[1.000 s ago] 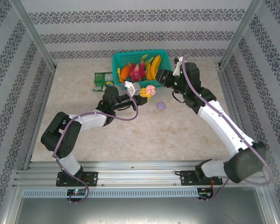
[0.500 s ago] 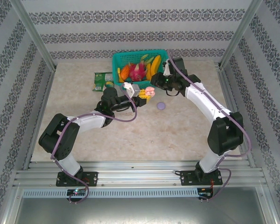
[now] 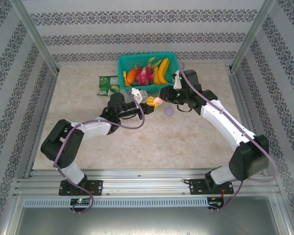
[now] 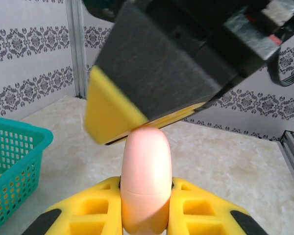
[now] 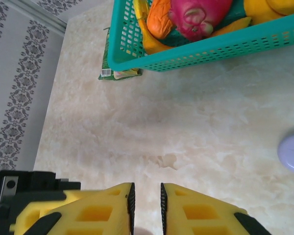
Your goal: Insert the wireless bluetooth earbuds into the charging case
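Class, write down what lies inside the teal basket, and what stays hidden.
Inside the teal basket lie yellow bananas, a pink dragon fruit and an orange fruit. Whatever sits beneath them is covered by the pile.

Damask-striped papered walls rise behind and beside a beige table, seemingly marble-patterned, metal posts at its far corners.

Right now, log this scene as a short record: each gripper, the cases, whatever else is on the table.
left gripper: shut on the pink case, held above the table
right gripper: jaws nearly together, contents unclear; one of its fingers sits at the pink case's top
lilac case: on the table, apart from both grippers
basket: holds fruit
green packet: left of the basket
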`<state>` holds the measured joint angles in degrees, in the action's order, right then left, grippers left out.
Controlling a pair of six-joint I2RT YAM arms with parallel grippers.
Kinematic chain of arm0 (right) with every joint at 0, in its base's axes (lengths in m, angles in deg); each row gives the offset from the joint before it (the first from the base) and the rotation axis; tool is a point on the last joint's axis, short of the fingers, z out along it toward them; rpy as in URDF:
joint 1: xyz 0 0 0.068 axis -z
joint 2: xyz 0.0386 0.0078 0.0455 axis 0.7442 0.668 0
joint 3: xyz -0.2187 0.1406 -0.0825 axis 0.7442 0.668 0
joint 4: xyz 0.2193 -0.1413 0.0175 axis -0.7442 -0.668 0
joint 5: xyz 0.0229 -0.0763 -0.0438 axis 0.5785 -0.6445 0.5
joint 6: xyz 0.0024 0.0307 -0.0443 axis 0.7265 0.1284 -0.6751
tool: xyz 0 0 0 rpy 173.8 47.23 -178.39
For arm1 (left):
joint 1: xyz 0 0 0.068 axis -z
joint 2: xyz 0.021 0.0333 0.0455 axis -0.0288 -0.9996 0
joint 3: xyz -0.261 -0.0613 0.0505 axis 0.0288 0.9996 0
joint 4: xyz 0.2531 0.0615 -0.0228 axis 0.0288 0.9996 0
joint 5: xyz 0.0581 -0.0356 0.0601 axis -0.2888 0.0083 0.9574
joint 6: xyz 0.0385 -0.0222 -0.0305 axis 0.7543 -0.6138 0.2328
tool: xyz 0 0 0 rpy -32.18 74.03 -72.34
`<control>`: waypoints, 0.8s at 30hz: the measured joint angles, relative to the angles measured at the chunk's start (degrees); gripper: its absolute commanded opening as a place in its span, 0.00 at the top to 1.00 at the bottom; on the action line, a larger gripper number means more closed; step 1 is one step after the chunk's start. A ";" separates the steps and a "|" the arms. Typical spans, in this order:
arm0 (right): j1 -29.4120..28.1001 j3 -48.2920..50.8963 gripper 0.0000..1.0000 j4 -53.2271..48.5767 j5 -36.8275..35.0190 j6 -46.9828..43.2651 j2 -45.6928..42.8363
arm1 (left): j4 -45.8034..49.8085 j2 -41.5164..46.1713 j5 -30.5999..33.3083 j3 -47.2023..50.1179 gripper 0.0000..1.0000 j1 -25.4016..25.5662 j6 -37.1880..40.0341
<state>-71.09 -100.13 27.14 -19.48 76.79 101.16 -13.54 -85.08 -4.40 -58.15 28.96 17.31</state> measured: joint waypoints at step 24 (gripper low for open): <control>4.04 22.62 0.64 2.47 -10.38 5.46 -7.82 | 27.23 -2.75 18.78 -3.52 0.99 0.07 -17.14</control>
<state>-67.05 -77.51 29.61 -29.86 82.26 93.33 13.69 -87.84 14.38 -61.67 29.02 0.18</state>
